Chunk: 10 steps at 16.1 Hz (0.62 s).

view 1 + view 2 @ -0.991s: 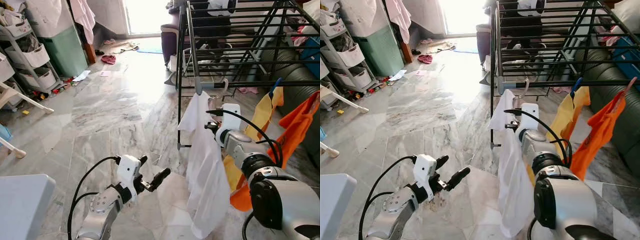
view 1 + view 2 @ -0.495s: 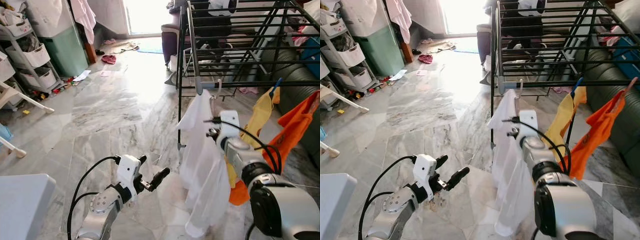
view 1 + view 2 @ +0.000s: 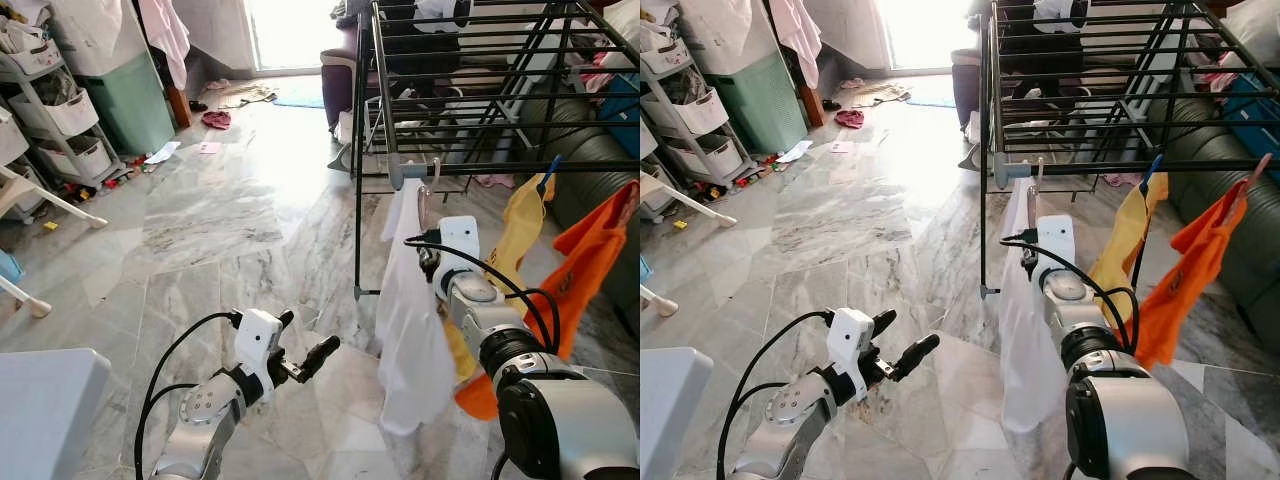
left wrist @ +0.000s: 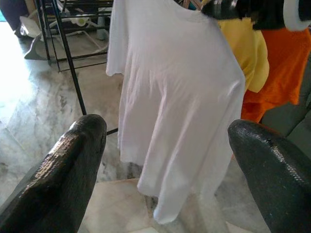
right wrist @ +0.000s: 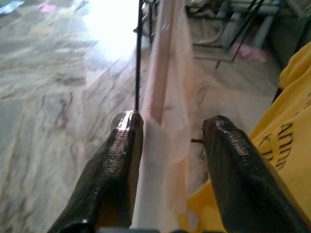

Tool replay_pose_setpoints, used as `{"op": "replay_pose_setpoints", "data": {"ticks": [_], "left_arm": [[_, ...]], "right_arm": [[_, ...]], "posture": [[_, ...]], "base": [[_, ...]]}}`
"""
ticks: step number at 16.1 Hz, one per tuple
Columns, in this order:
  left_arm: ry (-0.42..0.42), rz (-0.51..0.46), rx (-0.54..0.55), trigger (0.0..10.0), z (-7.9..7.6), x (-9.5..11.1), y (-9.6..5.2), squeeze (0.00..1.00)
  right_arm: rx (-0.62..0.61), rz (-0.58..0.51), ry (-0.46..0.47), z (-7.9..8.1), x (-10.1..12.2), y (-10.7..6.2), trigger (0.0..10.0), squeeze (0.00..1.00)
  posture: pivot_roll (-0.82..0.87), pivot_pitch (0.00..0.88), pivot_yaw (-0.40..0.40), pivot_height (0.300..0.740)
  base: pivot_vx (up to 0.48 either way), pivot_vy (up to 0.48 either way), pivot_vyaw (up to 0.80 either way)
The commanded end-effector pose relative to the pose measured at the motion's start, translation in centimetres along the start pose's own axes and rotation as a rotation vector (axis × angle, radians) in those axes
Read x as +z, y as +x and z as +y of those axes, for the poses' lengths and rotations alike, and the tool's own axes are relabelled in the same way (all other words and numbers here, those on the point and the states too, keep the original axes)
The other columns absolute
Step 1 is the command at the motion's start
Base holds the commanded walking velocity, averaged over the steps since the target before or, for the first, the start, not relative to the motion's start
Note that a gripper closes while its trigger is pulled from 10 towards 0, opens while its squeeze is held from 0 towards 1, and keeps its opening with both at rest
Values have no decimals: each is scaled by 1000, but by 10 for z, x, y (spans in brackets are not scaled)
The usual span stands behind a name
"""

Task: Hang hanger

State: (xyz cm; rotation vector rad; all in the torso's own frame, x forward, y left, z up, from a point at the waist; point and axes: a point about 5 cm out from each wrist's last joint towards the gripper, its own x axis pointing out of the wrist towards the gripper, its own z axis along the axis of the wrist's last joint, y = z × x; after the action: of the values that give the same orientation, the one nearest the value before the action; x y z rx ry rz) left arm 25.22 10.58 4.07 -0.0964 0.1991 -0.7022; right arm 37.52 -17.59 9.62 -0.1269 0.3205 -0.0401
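Right gripper point(image 5: 167, 145) open around hanger point(image 3: 428, 196) carrying white shirt point(image 3: 412, 310). Since a second ago, shifted slightly; hook now at drying rack point(image 3: 470, 168) front rail, near seating. Left gripper point(image 3: 305, 355) released, idle over floor.

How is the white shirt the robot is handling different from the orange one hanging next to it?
The long white shirt sits between the fingers of the robot's right hand, at the corner of the black metal drying rack; the orange shirt hangs untouched further right. The white one reaches lower than the orange one. Both hang on hangers along the same front rail.
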Motion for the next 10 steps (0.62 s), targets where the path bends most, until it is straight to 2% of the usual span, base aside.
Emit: {"op": "replay_pose_setpoints", "data": {"ticks": [1, 3, 5, 10], "left_arm": [[18, 11, 11, 10000, 4, 1, 0, 0], [19, 11, 19, 10000, 6, 1, -2, 0], [18, 10, 22, 10000, 8, 2, -2, 0], [-5, -4, 50, 10000, 15, 5, 2, 0]], "right_arm": [[-17, -58, -12, 0, 11, 1, 10000, 1000], [-57, -106, 37, -4, 16, 0, 10000, 1000], [-75, -130, 43, -7, 16, -1, 10000, 1000], [-141, -229, -13, -8, 3, -14, 10000, 1000]], "posture": [[-100, 0, 64, 740], [-96, 0, 65, 740], [-99, 0, 67, 740], [-122, 0, 81, 740]], "base": [[0, 0, 0], [0, 0, 0], [0, 0, 0], [0, 0, 0]]}}
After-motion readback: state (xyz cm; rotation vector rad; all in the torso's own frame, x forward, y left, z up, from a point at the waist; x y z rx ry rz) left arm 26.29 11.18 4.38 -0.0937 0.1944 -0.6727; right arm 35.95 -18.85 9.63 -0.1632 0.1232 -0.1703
